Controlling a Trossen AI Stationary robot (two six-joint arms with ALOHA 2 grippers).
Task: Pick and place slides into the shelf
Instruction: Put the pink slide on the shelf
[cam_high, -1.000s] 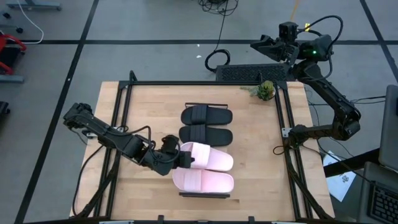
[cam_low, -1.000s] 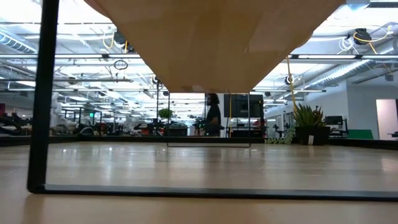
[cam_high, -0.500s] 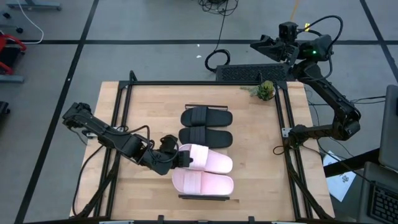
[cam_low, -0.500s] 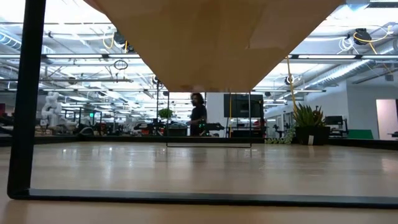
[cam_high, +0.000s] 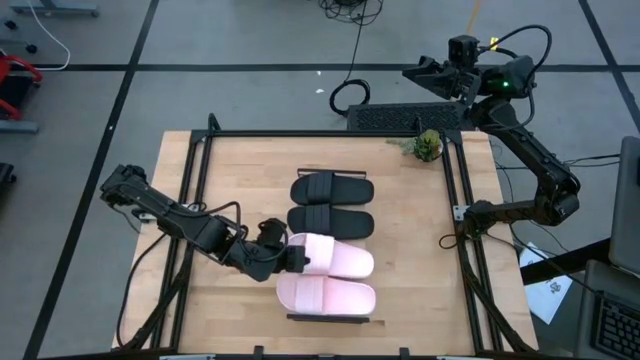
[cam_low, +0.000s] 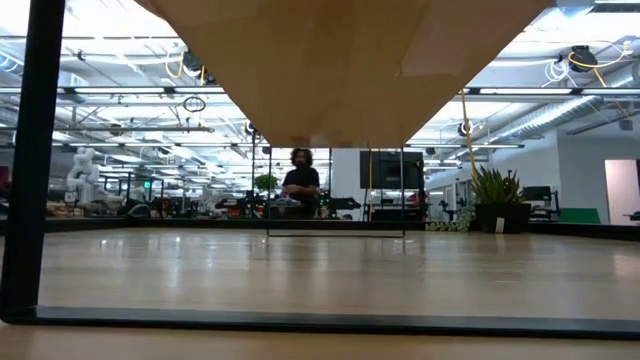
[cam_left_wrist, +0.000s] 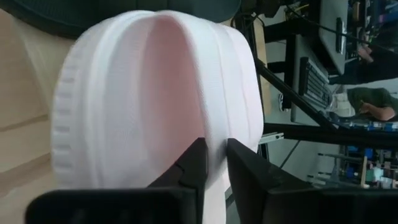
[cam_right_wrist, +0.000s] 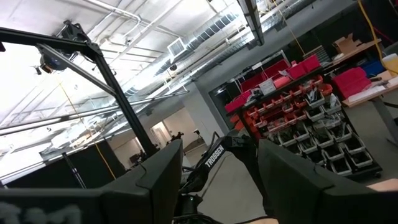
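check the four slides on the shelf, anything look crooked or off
The upper pink slide sits slightly crooked. Two black ribbed-strap slides and two pale pink ribbed-strap slides lie flat, side by side in one row on the long light-wood shelf. The left end effector pinches the upper pink slide's end.

Light-wood tabletop (cam_high: 400, 300), bordered by a dark metal frame. One small potted plant (cam_high: 427, 146) at its far right corner, seen again in the low view as a spiky green plant (cam_low: 494, 188) in a pot. Black keyboard (cam_high: 404, 117) just beyond the tabletop's far edge, with a coiled black cable (cam_high: 348, 96) beside it on the grey floor. One person (cam_low: 300, 180) in dark clothing, standing far back in the room. Red storage bins (cam_right_wrist: 292, 93) on racks in the background hall.
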